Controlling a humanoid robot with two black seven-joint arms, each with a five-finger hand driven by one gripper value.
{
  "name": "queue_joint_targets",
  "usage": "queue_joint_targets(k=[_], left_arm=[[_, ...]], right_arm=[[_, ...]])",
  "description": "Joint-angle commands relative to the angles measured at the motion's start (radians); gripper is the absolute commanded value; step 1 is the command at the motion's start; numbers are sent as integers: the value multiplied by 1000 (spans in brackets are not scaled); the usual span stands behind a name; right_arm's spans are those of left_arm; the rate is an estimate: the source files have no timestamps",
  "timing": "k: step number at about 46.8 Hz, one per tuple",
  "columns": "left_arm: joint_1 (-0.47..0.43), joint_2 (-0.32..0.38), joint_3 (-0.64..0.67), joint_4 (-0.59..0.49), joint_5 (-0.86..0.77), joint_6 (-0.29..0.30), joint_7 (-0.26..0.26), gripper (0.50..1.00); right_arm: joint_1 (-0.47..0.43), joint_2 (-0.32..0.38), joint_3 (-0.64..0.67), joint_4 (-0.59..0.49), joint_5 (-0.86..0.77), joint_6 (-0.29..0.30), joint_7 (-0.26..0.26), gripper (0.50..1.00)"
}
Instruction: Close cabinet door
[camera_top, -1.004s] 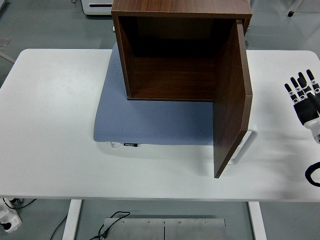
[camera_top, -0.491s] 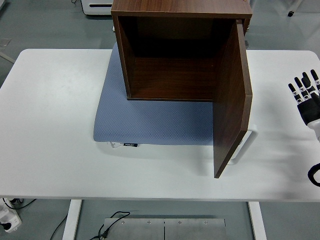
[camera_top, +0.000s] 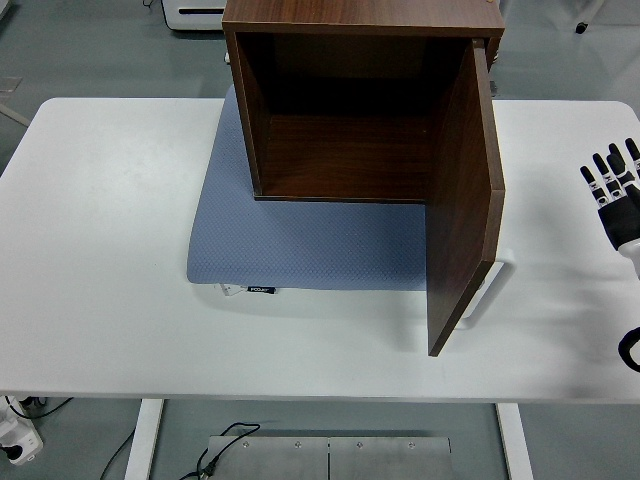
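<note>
Drifting outward toward the right edge of the white table (camera_top: 110, 250), compared with a second before, was the right hand (camera_top: 616, 195), now sitting closer to the picture's border and a little farther from the cabinet (camera_top: 355, 100). Showed its fingers (camera_top: 600, 180) straight, spread and pointing upward, grasping nothing. Stood well apart from the door (camera_top: 462, 200), with bare tabletop between the two.

Stayed exactly as before: the cabinet on the blue mat (camera_top: 300, 240) at the middle of the table, its front open and its inside empty. Hung swung out toward the near edge, hinged on the cabinet's right side, roughly square to the opening. Carried a pale handle (camera_top: 490, 290) on its outer face, low down, on the side facing the hand.

Meant, as a judgement, no progress yet on closing: no contact made, the door unmoved, and the hand if anything backing off or repositioning rather than approaching. Called next for a sweep inward to the door's outer face and a push leftward around the hinge.

Saw nothing of the left hand anywhere.
</note>
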Motion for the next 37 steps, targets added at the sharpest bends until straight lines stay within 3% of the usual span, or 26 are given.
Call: queue_joint_targets(k=[1, 21, 37], left_arm=[[0, 0, 0, 0, 0, 0, 0, 1000], [0, 0, 0, 0, 0, 0, 0, 1000], [0, 0, 0, 0, 0, 0, 0, 1000]], right_arm=[[0, -3, -2, 0, 0, 0, -2, 1000], [2, -12, -6, 0, 0, 3, -8, 1000], [-41, -75, -9, 50, 0, 49, -13, 1000]])
